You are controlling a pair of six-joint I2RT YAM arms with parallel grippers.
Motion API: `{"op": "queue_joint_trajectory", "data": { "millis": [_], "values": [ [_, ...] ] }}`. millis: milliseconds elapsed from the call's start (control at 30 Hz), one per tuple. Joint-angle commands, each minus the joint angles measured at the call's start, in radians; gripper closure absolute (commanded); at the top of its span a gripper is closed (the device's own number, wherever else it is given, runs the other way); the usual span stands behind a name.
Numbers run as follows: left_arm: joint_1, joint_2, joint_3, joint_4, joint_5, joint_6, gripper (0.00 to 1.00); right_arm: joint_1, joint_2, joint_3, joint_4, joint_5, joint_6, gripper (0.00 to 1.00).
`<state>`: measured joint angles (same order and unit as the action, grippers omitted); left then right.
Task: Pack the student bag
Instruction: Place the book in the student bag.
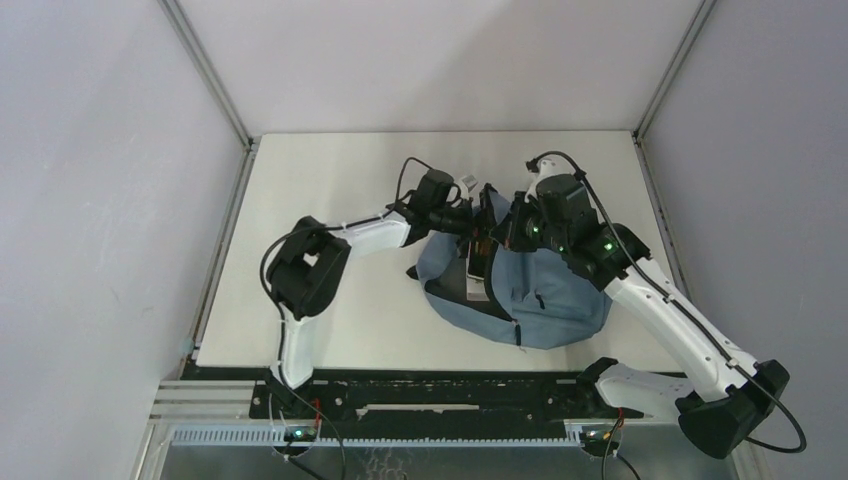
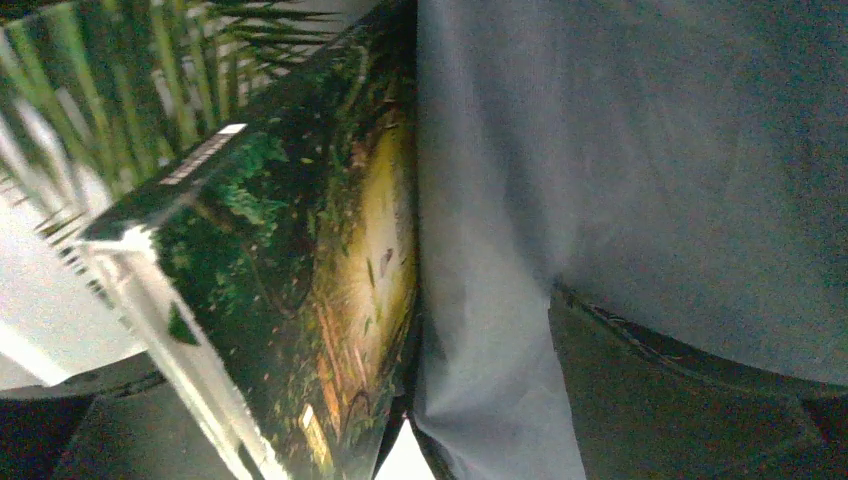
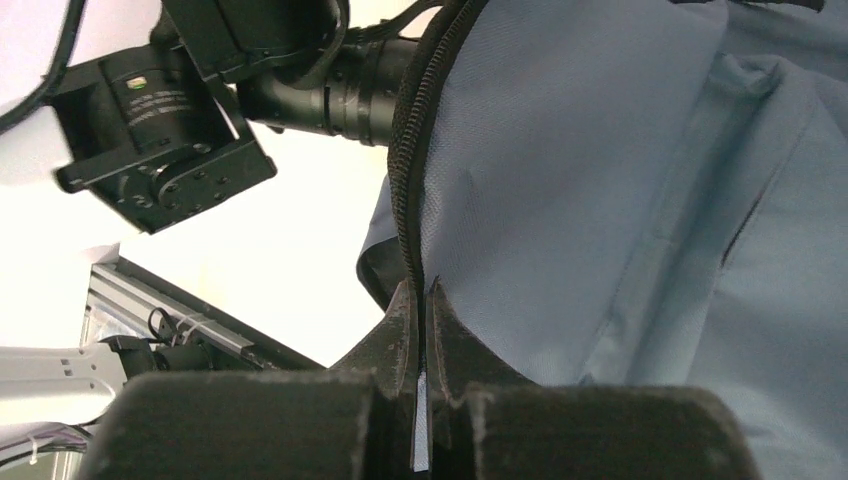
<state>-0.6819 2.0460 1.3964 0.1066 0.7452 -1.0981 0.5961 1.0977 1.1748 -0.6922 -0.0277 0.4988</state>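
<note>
I have the student bag (image 1: 540, 290) lying on the table (image 1: 330, 180). My right gripper (image 3: 422, 330) is pinched tight on the bag's zip trim (image 3: 405, 170). A jungle-print book (image 2: 330, 260) presses against the bag's fabric. My left gripper (image 1: 470, 222) is at the bag's mouth, but I cannot tell its grip.

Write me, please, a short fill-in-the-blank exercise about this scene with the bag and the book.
1. The right tool pinches the student bag by its black ___ edge.
2. The book with the green cover shows up close only in the ___ wrist view.
3. The bag lies on the white ___.
Missing words: zip; left; table.
</note>
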Motion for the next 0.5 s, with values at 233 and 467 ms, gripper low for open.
{"op": "queue_joint_trajectory", "data": {
  "millis": [233,467],
  "values": [
    [0.104,-0.236,-0.033,-0.309,-0.051,0.263,0.00,-0.053,-0.032,-0.025,0.088,-0.051,-0.015,1.00],
    [0.147,-0.305,-0.106,-0.350,-0.026,0.337,0.00,-0.057,-0.032,-0.042,0.091,-0.053,-0.017,1.00]
  ]
}}
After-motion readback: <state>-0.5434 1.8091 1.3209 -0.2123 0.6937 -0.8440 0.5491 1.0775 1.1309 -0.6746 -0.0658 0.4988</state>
